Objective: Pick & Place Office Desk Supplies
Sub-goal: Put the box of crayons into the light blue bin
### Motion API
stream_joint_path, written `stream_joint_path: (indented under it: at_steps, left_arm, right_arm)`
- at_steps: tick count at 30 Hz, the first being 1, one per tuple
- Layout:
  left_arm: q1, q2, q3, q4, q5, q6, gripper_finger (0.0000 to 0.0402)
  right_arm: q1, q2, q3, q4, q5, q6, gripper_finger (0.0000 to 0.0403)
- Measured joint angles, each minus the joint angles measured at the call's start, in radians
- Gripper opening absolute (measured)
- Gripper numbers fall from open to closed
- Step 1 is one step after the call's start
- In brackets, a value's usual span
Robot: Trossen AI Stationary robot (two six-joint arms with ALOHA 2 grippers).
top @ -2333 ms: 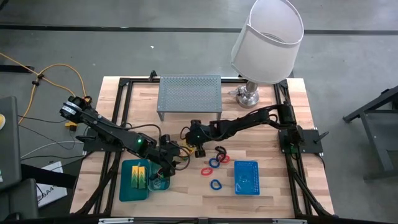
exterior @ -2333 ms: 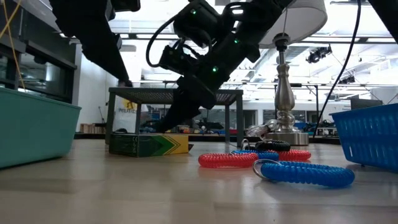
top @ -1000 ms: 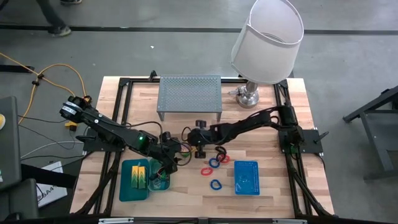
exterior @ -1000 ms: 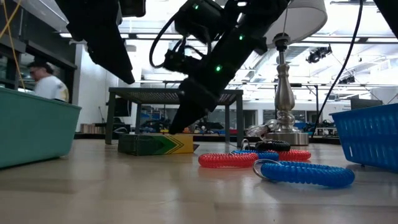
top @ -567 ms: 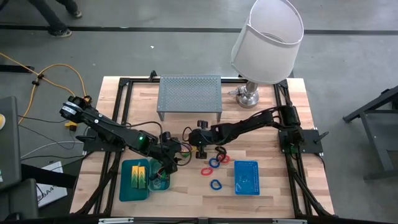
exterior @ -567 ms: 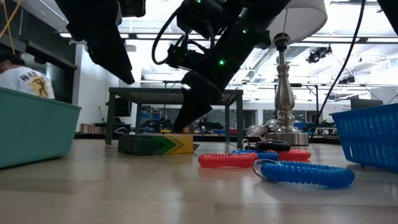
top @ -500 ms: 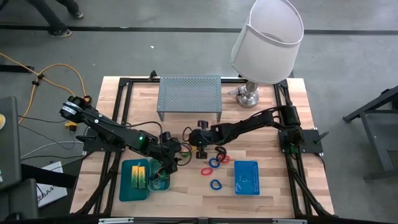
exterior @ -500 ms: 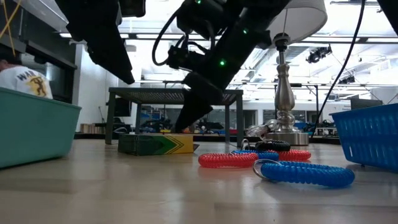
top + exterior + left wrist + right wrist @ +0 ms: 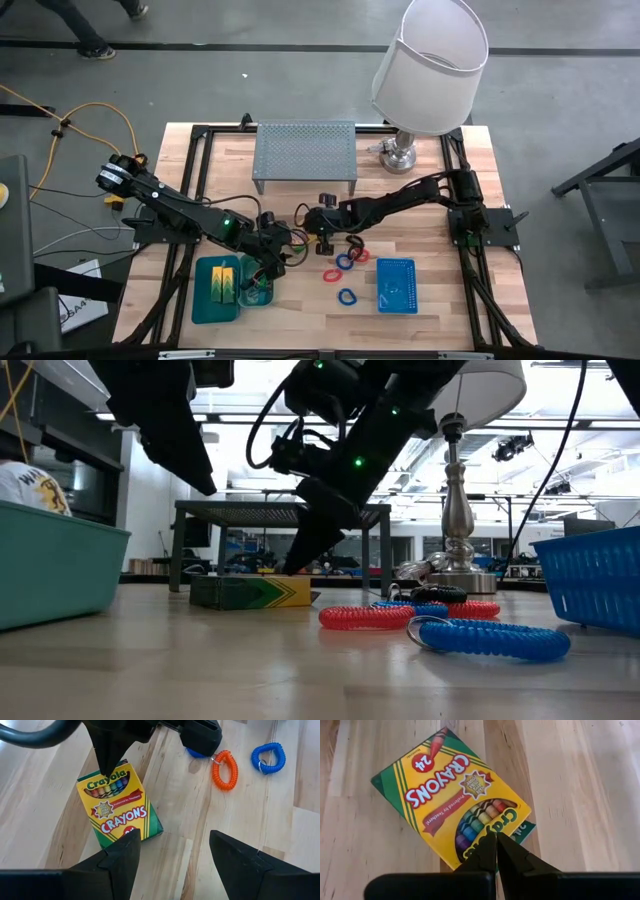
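The yellow-green crayon box (image 9: 120,807) lies flat on the table, printed face up; it also shows in the right wrist view (image 9: 452,800) and the low view (image 9: 250,591). My right gripper (image 9: 495,839) is shut, its tips on the box. My left gripper (image 9: 172,855) hangs open above the box's near end, touching nothing; it is the dark shape at the low view's upper left (image 9: 190,460). In the high view the two grippers (image 9: 277,245) (image 9: 305,226) meet over the box, which they mostly hide. My right gripper touches the box with its shut fingertips (image 9: 107,770) on the printed top face, at the "Crayola" end (image 9: 485,837) by the edge. The fingers slant down from the table's right. The box lies flat on the table under them.
Red (image 9: 330,275), blue (image 9: 346,296) and black (image 9: 354,242) band loops lie right of the box, then a blue mesh basket (image 9: 396,285). A teal tray (image 9: 203,305) with yellow-green blocks stands near left. The grey riser (image 9: 305,155) and lamp (image 9: 428,65) stand behind.
Within the last second the box and both grippers keep still. Before that, the box slid a little toward the table's right under my right gripper's tips, and my left gripper moved slightly at the same height. A person walks past beyond the table.
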Motion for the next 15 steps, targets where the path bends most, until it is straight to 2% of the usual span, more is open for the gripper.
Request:
stream_joint_path:
  at_steps: [15]
  left_arm:
    - [0.0,0.0,0.0,-0.002,0.0,0.0,0.023]
  right_arm:
    - [0.0,0.027,0.003,-0.017,-0.006,0.033,0.0002]
